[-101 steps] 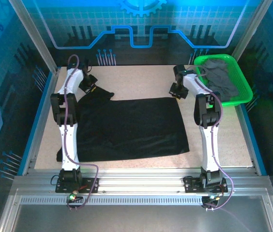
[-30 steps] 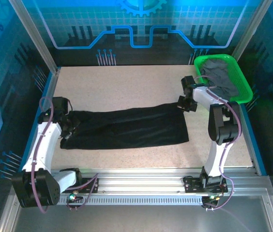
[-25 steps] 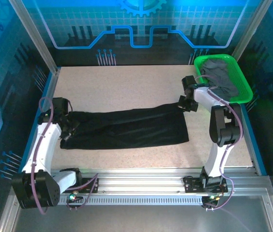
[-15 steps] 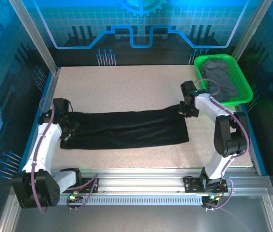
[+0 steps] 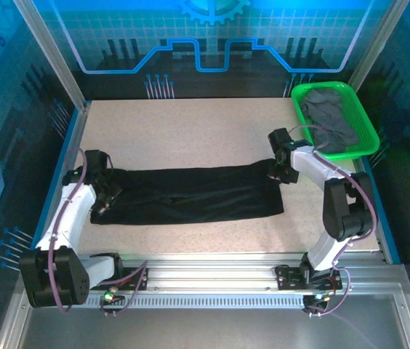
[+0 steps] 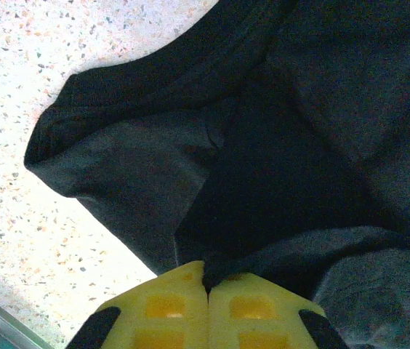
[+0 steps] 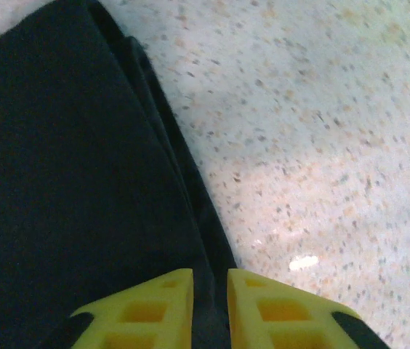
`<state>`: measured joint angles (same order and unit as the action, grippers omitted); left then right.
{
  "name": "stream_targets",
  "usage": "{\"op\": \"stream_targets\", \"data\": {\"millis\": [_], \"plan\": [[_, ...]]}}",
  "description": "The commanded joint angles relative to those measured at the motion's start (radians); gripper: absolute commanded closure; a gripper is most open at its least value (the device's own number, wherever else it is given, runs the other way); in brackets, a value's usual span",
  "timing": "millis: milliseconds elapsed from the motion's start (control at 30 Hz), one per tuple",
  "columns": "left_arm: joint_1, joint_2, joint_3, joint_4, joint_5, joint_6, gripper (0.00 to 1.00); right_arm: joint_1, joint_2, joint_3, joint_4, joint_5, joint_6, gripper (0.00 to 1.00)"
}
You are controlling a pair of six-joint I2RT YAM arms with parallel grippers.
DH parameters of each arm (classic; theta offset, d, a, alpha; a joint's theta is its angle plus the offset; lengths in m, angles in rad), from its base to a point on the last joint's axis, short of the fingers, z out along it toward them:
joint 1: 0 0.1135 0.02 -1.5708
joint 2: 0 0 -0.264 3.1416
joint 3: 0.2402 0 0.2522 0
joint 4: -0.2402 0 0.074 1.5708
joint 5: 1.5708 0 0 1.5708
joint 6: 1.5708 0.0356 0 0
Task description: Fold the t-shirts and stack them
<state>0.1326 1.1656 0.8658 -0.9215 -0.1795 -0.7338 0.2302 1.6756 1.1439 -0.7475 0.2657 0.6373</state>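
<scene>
A: Black t-shirt: folded to a long strip across the table. Grips?
B: Left gripper pinched tight on the sleeve end; right gripper parted a crack astride the hem. Advise releasing low, edges kept aligned

Speckled table: surface level. Green plastic basket stands at the table's far right corner. Aluminium rail runs along the table's near edge.

Black t-shirt in a long band mid-frame, left gripper and right gripper at its ends, green basket upper right
</scene>
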Motion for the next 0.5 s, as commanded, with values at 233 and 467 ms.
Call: {"op": "stream_targets", "data": {"millis": [233, 467], "plan": [[-0.008, 0.062, 0.031, 0.037, 0.018, 0.014, 0.63, -0.006, -0.064, 0.000, -0.033, -0.015, 0.049, 0.61], [0.036, 0.177, 0.177, 0.115, 0.062, 0.043, 0.43, -0.010, 0.075, 0.105, 0.007, -0.139, 0.063, 0.74]]}}
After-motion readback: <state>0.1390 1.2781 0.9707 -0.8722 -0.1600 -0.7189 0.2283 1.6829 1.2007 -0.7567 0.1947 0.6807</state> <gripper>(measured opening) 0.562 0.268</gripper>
